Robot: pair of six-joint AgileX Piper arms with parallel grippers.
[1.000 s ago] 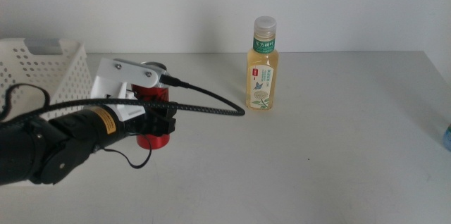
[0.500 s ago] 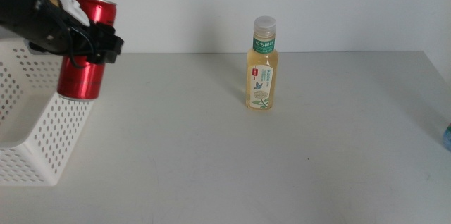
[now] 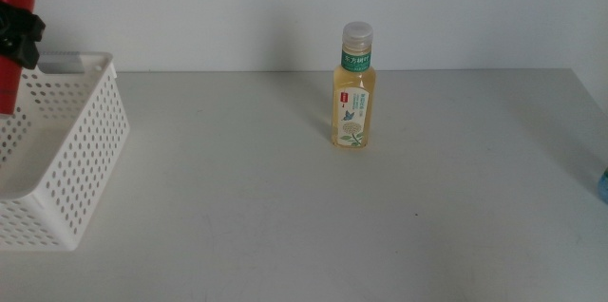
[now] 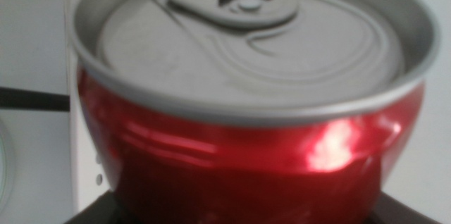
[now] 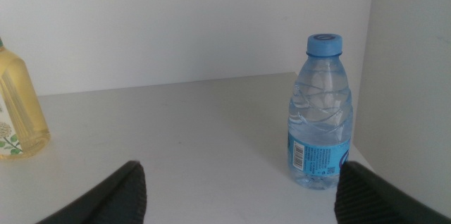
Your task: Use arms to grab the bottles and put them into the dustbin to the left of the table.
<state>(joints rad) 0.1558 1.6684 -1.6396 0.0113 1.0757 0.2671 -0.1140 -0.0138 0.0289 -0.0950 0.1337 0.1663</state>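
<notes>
Middle view is showing us the red can (image 3: 9, 50) now hanging over the dustbin (image 3: 66, 160) at the far left edge, where a second ago it was standing on the table (image 3: 313, 207) and half a second ago it was being carried above the basket's near corner. We are reading this as the carry being all but done, with only the drop left for this first container. Our left gripper (image 3: 19, 36) is clamped around the can: dark jaw parts are crossing its side here, and the left wrist view is filled by its silver top (image 4: 246, 48) and red wall. Most of the arm and half the can are cut off by the frame, so we cannot tell how deep inside the rim it is sitting. Well away from that hand, the tea bottle (image 3: 354, 88) is standing upright mid-table. Our right gripper (image 5: 239, 196) is waiting with jaws spread wide, empty, facing the water bottle (image 5: 319, 115) just ahead of it; in the middle view only a blue sliver (image 3: 603, 186) is showing.
</notes>
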